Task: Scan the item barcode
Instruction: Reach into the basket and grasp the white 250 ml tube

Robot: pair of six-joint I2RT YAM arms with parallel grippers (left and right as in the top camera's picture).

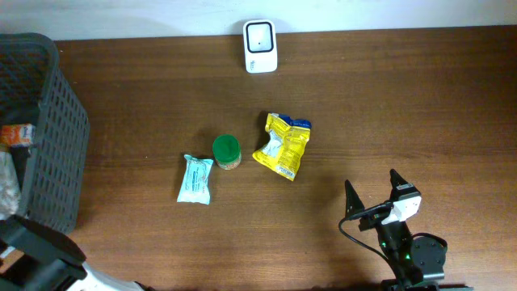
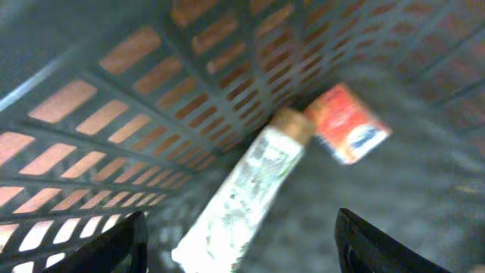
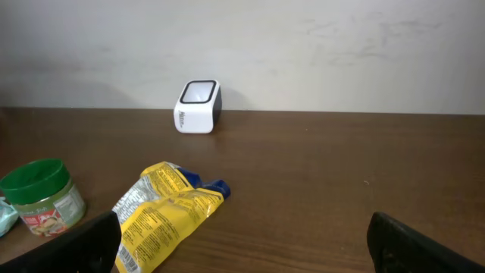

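Note:
In the left wrist view my left gripper (image 2: 241, 227) is above the dark mesh basket (image 2: 151, 114). Its jaws stand apart above the near end of a long white packet (image 2: 242, 193), clear of it. A red and orange box (image 2: 347, 123) lies beyond the packet. My right gripper (image 1: 371, 184) (image 3: 242, 235) is open and empty at the table's front right. It faces a yellow packet (image 1: 283, 145) (image 3: 170, 216). The white barcode scanner (image 1: 260, 45) (image 3: 198, 106) stands at the back edge.
A jar with a green lid (image 1: 227, 152) (image 3: 42, 197) and a light blue packet (image 1: 195, 179) lie left of the yellow packet. The basket (image 1: 56, 121) fills the table's left end, with the left arm (image 1: 36, 250) reaching in from the front.

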